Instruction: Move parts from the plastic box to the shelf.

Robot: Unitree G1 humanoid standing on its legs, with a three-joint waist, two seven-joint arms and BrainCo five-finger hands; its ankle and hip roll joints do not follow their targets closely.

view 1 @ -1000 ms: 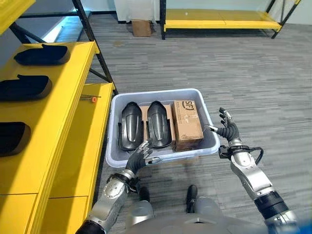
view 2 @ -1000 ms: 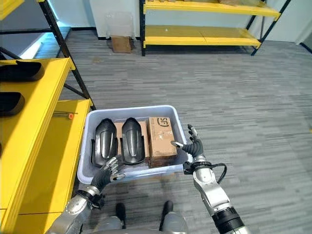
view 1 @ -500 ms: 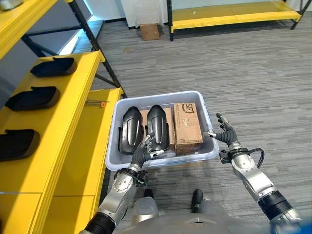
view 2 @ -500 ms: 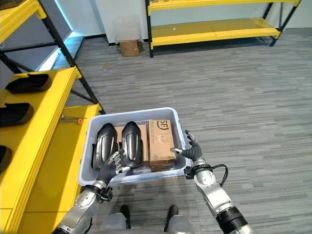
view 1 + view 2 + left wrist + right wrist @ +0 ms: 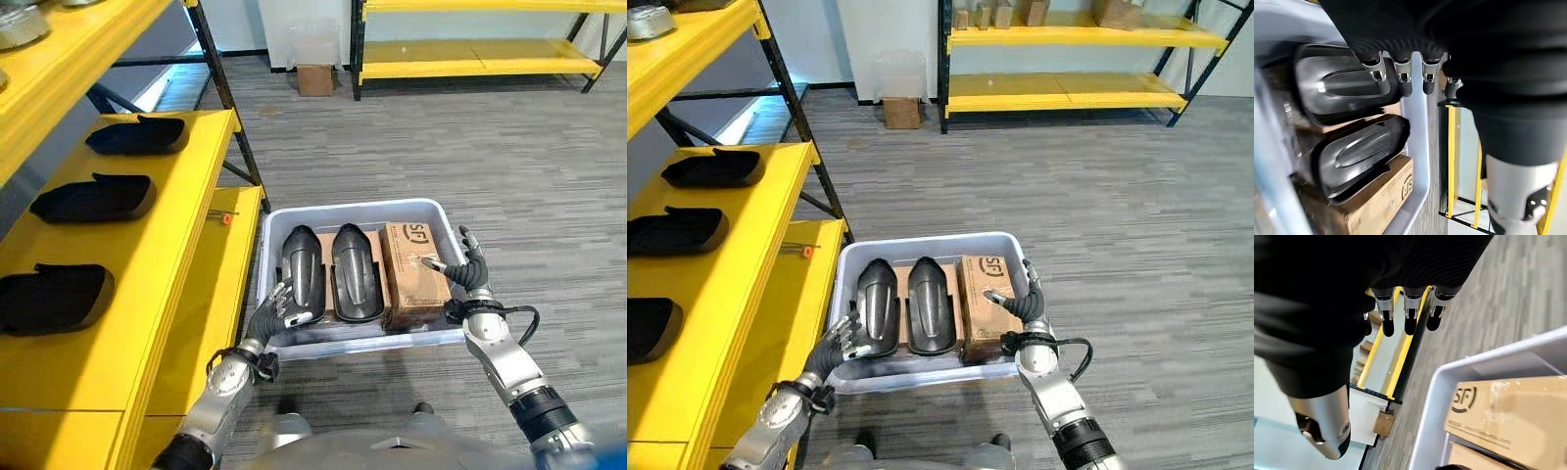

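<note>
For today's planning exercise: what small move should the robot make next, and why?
Probably move closer to the plastic box, both hands still open: the left hand's open fingers hover above the box's near left edge, nothing is gripped yet.

Left hand (image 5: 284, 305) and right hand (image 5: 468, 269) hover, fingers relaxed.

Plastic box (image 5: 446, 338) is sitting on the floor just right of the shelf (image 5: 186, 294). Inside it, two parts (image 5: 303, 274) (image 5: 356, 282) are lying side by side at left, cardboard box (image 5: 415, 272) lying at right — all resting on cardboard. Three more parts (image 5: 137, 134) (image 5: 95, 198) (image 5: 51, 299) are lying in a row on the shelf. Another rack (image 5: 470, 54) is standing behind, a small carton (image 5: 314, 78) sitting beside it.
</note>
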